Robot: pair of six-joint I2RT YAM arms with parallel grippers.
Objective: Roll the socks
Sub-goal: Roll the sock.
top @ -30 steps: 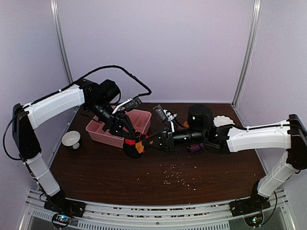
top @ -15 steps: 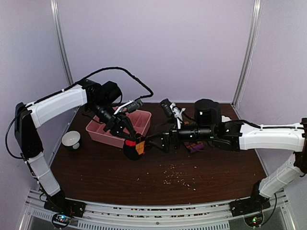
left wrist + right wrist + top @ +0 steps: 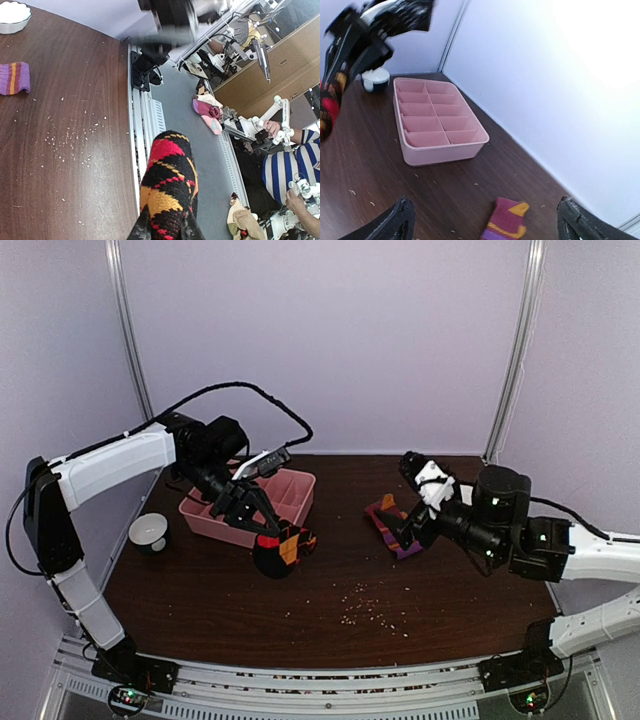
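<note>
Gripping (left tool): the left tool (image 3: 274, 538) is pinching the top of the bundled sock (image 3: 284, 550), its fingers (image 3: 141, 231) drawn nearly closed on the fabric.
Bundled sock: it is hanging below the left tool as a thick roll patterned in black, red, orange and yellow diamonds. It is hovering over the left half of the table (image 3: 200, 610), just in front of the pink tray's near right corner (whether its underside is touching the wood, I cannot tell).
Right tool: the right tool (image 3: 408, 528) is standing wide open and holding nothing. In its wrist view the two dark fingers (image 3: 400, 222) are spreading to either side of the frame.
Flat sock: the flat sock (image 3: 388, 522) is lying on the table right of centre, toward the far edge. It is showing purple, orange and dark red stripes, just below the open right tool and well apart from the bundled sock.
Pink tray: the pink tray (image 3: 300, 478) is sitting near the far left corner, its compartments showing no contents in the right wrist view.
White bowl: the white bowl (image 3: 148, 530) is resting by the left edge, beside the tray.
Crumbs: pale crumbs (image 3: 365, 605) are lying scattered toward the near edge, around the middle.
Scalloped dish: a white scalloped dish (image 3: 12, 15) is sitting beyond the flat sock in the left wrist view.
</note>
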